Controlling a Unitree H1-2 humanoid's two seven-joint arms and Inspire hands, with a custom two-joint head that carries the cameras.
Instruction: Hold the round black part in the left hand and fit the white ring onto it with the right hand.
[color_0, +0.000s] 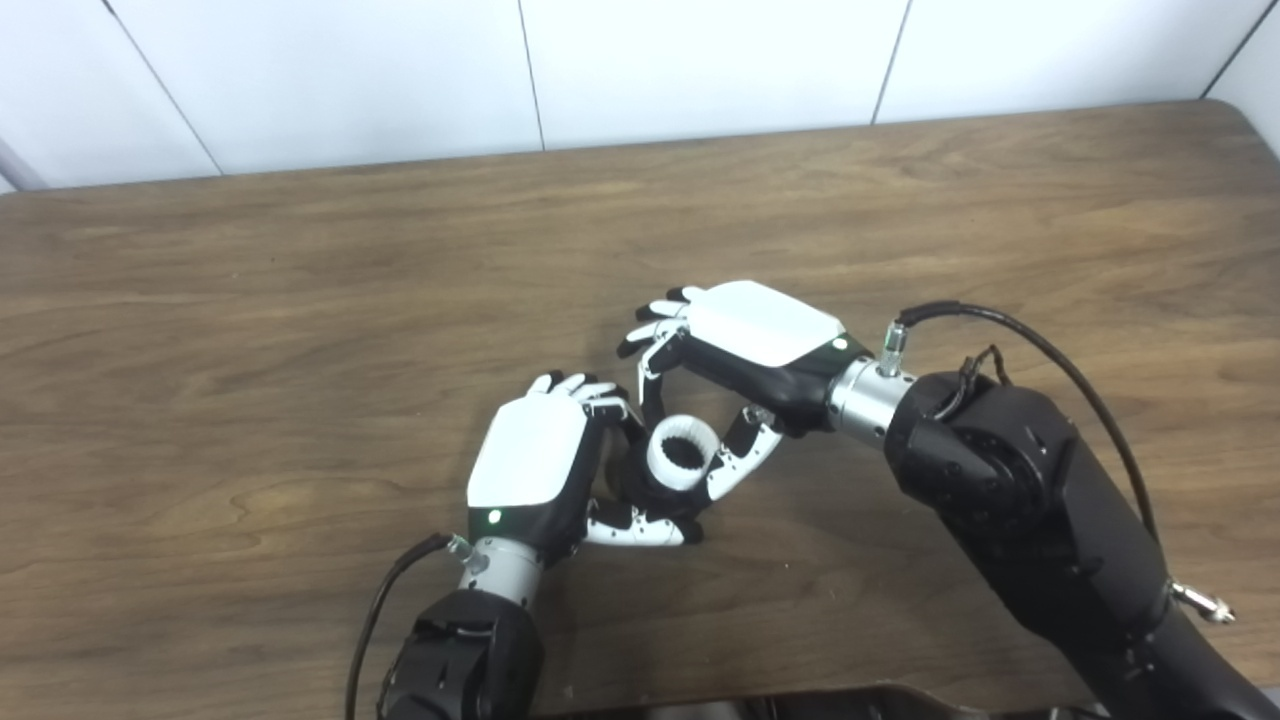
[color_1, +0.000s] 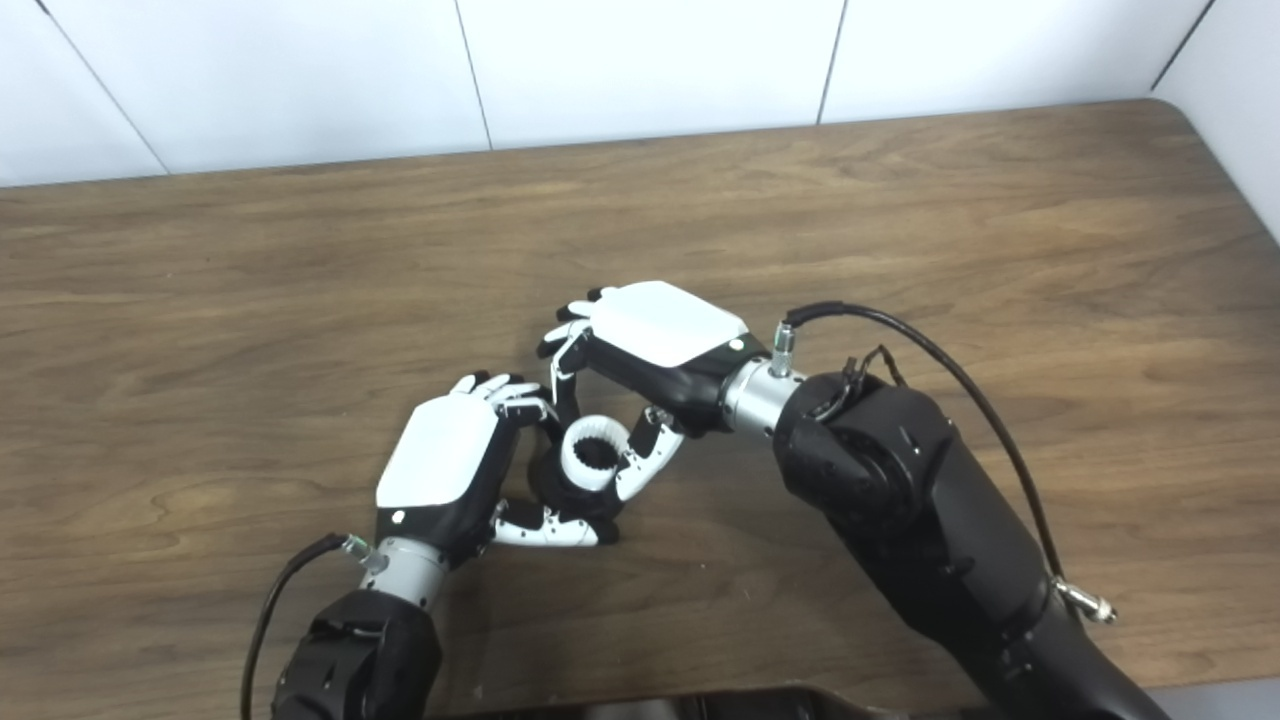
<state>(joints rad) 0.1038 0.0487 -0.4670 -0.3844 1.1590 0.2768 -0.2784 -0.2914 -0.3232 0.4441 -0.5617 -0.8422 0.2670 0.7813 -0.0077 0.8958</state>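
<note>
My left hand (color_0: 545, 460) is shut on the round black part (color_0: 640, 490), holding it just above the wooden table. Most of the part is hidden by fingers. The white ring (color_0: 682, 452), toothed on its inside, sits on top of the black part. My right hand (color_0: 735, 355) reaches in from the right, with a finger and the thumb pinching the ring on opposite sides. The same scene shows in the right eye view, with the ring (color_1: 594, 452) between the left hand (color_1: 445, 470) and the right hand (color_1: 655, 345).
The brown wooden table (color_0: 300, 300) stretches around both hands. A white panelled wall (color_0: 700, 60) runs along its far edge. A black cable (color_0: 1050, 360) loops from the right wrist over the forearm.
</note>
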